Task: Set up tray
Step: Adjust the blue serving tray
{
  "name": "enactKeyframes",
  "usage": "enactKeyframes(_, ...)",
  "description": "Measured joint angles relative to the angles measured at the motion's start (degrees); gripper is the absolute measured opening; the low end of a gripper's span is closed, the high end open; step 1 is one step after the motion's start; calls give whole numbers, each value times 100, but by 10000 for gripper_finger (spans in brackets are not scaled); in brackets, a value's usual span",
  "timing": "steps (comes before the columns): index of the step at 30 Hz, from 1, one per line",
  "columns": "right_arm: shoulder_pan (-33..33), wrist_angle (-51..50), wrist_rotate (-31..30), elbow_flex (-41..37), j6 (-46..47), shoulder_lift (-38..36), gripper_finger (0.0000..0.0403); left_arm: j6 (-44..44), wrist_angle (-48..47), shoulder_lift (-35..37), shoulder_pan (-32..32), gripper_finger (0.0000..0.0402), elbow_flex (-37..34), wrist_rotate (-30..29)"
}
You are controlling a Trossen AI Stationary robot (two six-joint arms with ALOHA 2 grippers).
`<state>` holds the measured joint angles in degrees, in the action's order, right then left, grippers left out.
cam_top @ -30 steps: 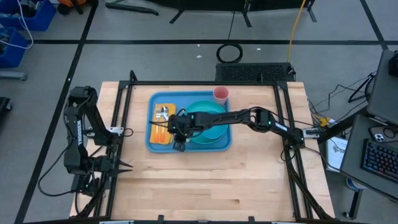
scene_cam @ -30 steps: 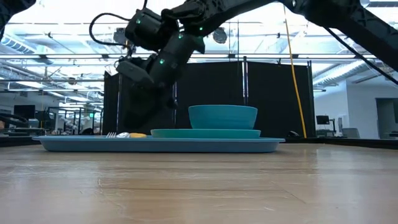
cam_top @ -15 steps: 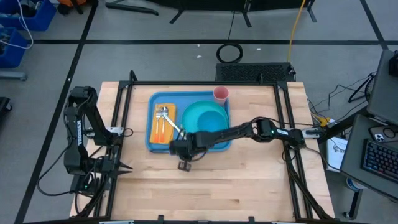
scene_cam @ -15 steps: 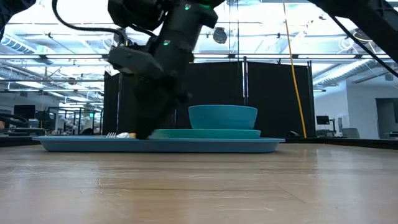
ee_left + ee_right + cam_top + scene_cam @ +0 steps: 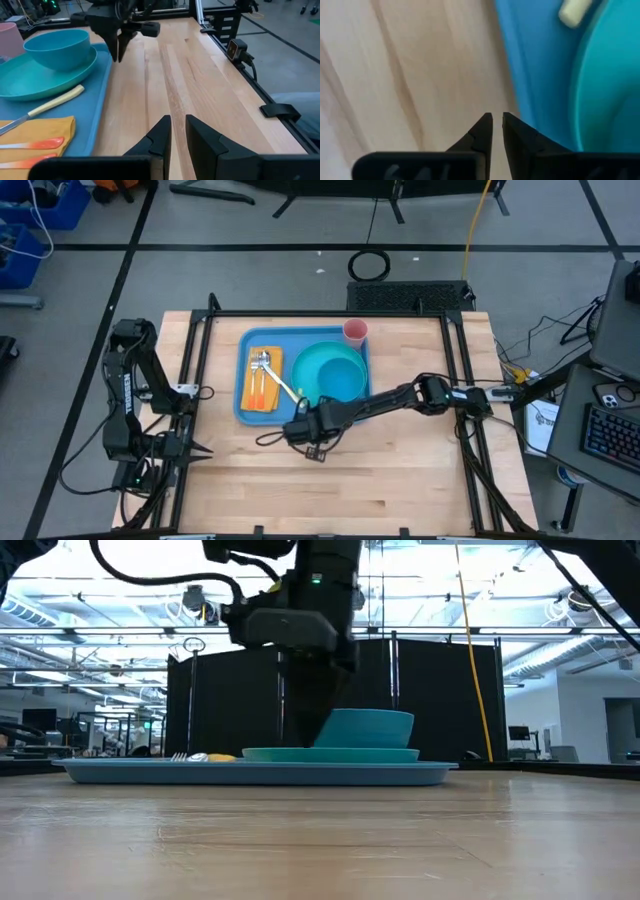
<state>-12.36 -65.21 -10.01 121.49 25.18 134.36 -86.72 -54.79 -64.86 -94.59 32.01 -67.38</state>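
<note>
Tray (image 5: 243,402) lies flat on the surface, holding plate, bowl, cutlery. Right pincer (image 5: 312,442) hovers off its near edge, fingers nearly together, empty. Left pincer (image 5: 172,131) parked aside, slightly apart, empty. Tray looks light, stiff, slick; grip the rim.

A light wooden table (image 5: 400,470) of lengthwise planks carries the scene, edged by a dark metal frame (image 5: 200,370). Directly on it lies the tray (image 5: 243,380), flat toward the far side, left of centre
</note>
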Motion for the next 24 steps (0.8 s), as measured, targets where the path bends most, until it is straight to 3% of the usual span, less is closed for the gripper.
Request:
enactKeyframes(5, -41, -494, -62, -39, 178, -2, 49, -1, -17, 0, 0, 63, 0, -13)
enactKeyframes(16, -73, -579, -78, -609, 423, 4, 102, -2, -19, 0, 0, 63, 0, -9)
enactKeyframes(24, -278, -824, -805, -636, 553, -4, 144, -2, -19, 0, 0, 63, 0, -11)
